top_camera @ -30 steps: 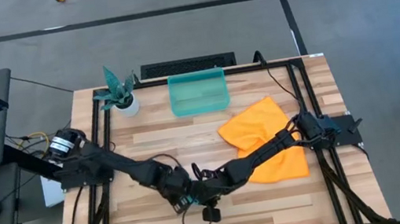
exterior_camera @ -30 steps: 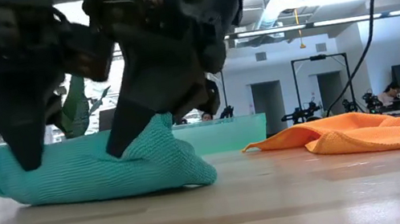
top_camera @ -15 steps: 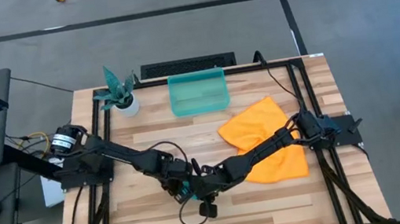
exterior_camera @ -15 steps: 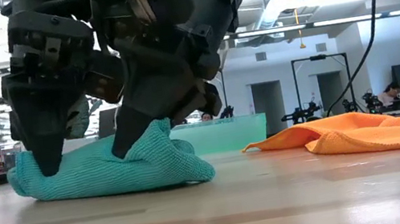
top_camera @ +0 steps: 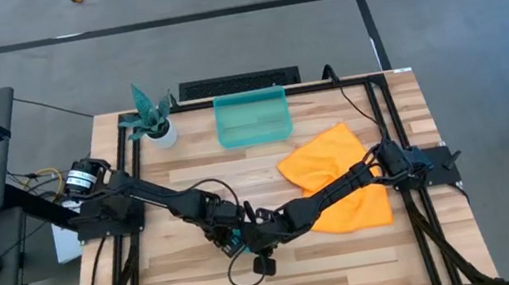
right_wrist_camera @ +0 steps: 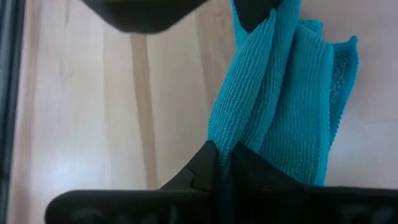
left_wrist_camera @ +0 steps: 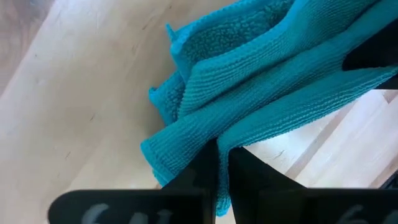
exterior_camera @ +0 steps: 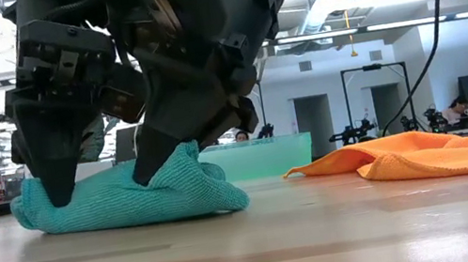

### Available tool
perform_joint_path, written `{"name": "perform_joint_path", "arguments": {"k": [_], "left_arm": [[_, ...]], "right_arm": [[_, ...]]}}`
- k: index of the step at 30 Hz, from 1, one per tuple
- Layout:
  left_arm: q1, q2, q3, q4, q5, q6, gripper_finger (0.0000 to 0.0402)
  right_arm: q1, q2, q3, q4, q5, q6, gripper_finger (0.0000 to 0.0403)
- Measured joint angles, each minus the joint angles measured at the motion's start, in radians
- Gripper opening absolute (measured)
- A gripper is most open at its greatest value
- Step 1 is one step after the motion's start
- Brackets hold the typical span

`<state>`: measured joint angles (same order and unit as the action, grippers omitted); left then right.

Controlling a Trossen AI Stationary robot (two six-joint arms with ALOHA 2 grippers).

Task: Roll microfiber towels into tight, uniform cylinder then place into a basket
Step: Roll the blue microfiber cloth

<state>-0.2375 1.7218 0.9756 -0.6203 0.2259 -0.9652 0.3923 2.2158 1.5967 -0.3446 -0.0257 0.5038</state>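
Two dark cabled arms, black fingers [left_wrist_camera: 249,180]

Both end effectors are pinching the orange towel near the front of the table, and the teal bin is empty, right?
Not quite. They pinch the teal towel; the low view shows it. The orange towel lies untouched, and the teal bin looks empty.

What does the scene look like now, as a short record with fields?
teal towel: bunched on the table's front, between both grippers
left gripper: shut on teal towel
right gripper: pinching teal towel's fold
orange towel: spread flat, unrolled, partly under right arm
basket: at the table's rear, no towel in it
plant pot: left of basket
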Motion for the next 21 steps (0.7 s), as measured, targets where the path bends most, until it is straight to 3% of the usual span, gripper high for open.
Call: {"name": "perform_joint_path", "arguments": {"k": [9, 21], "left_arm": [[-0.001, 0.000, 0.000, -0.003, 0.004, 0.006, 0.0012], [-0.001, 0.000, -0.001, -0.018, 0.009, 0.015, 0.0012]], "right_arm": [[-0.016, 0.000, 0.000, -0.002, 0.016, -0.040, 0.0078], [-0.035, -0.002, -0.001, -0.023, 0.009, -0.045, 0.0149]]}}
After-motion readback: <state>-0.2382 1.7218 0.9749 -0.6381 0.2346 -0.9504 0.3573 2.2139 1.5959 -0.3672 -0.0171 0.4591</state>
